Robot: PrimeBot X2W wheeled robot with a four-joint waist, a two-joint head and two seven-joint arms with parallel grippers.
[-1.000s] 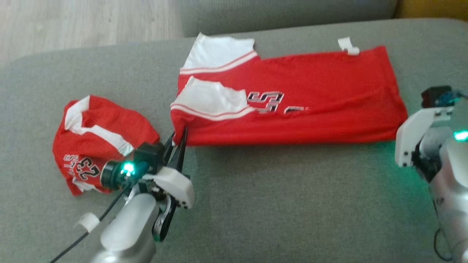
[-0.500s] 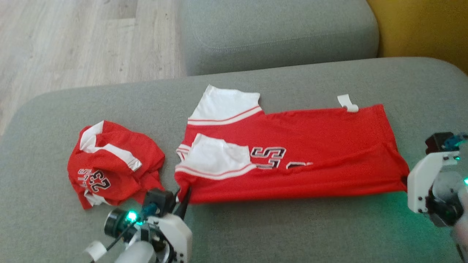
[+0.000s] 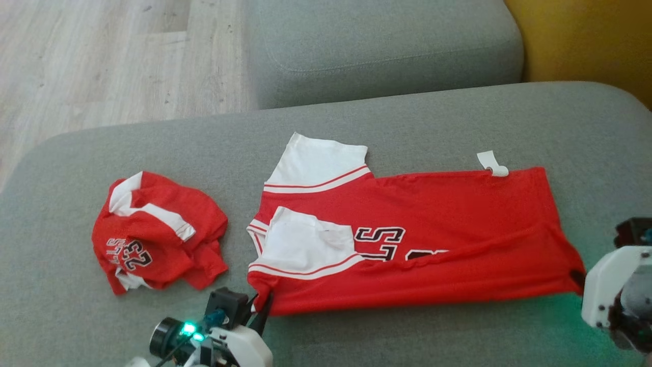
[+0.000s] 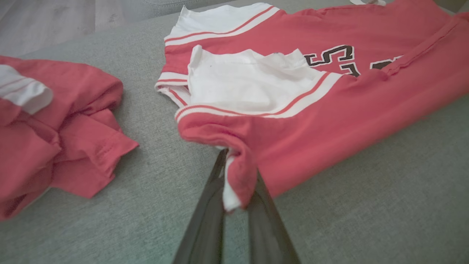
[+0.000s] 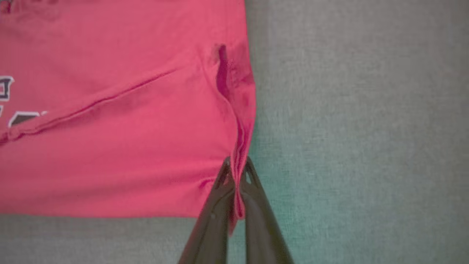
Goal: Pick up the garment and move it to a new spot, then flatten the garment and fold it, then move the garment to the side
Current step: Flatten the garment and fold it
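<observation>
Left gripper point(image 4: 239, 170) and right gripper point(image 5: 237, 164) pinch the garment's point(image 3: 458, 219) near corners (head view adds a crumpled jersey point(image 3: 158, 229)), bare cushion point(image 3: 407, 127) beyond.

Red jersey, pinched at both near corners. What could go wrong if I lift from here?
1. The left jaws hold only a thin bunch of the red jersey at its shoulder corner, so it may slip out under tension.
2. The crumpled jersey lies close beside that corner, and a leftward sweep could snag it.
3. The white sleeve lies loosely folded on top and could flop open once lifted.
</observation>
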